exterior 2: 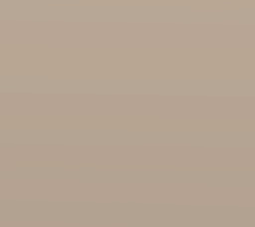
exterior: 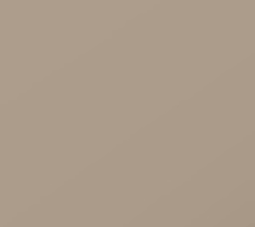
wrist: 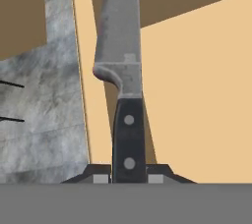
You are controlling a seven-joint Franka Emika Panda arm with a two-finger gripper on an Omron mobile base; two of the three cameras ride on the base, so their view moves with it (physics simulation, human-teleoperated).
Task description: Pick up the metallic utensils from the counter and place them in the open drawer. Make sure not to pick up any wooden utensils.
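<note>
Both base views are showing flat tan surface, nothing to tell apart there. In the hand view the claw (wrist: 128, 179) is gripping the knife (wrist: 123, 90) by its black handle, one dark finger tip (wrist: 101, 176) sitting on each side of the handle at the bottom of the view. The handle is showing two pale rivets, and the grey steel blade is running straight out ahead of the claw, its tip going past the top edge. To the left of the claw, mottled grey stone-like surface (wrist: 44, 115) is filling the view, two thin dark lines crossing it near the left edge; cannot tell what those lines are. A brown patch is sitting above that grey area at upper left; cannot tell what it is. Just right of the grey surface a light-wood edge is running up past the blade, and right of the claw a broad light-wood panel of the open drawer (wrist: 197, 95) is spreading out beneath and beyond the knife. The visible part of the drawer's wood is lying bare. A darker brown band is crossing the top behind the blade. A narrow brown strip is running behind the knife, between the light-wood edge and the panel; cannot tell whether the knife is touching the wood.
</note>
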